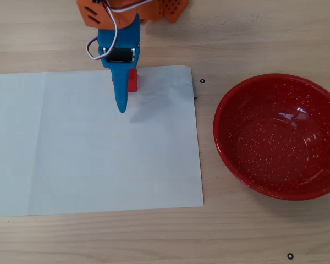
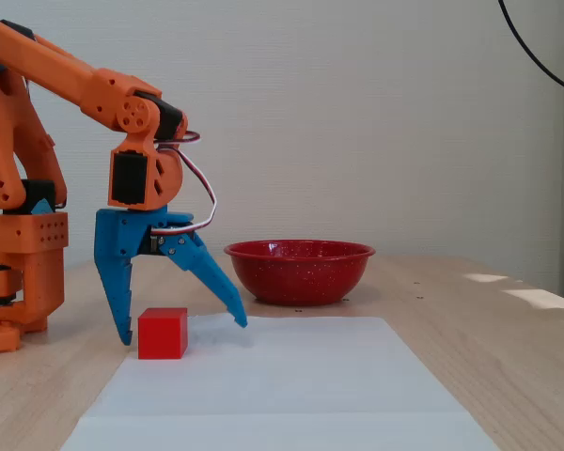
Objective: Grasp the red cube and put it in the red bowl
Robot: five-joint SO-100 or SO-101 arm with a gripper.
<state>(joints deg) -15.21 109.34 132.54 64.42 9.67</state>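
Note:
The red cube (image 2: 162,333) rests on a white paper sheet (image 1: 93,148). In the overhead view only the right edge of the red cube (image 1: 133,81) shows beside the blue finger that covers the rest. My blue gripper (image 2: 181,329) is open and low over the sheet. In the fixed view one finger (image 2: 117,282) stands just left of the cube and the other finger (image 2: 211,282) slants out to its right, so the cube appears between them. In the overhead view the gripper (image 1: 121,91) points down the picture. The red bowl (image 1: 280,137), also seen in the fixed view (image 2: 299,272), stands empty to the right of the sheet.
The orange arm base (image 2: 23,272) stands at the left of the fixed view and at the top of the overhead view (image 1: 165,8). Wooden table (image 1: 236,231) surrounds the sheet. Small black marks (image 1: 202,81) dot the wood near the bowl.

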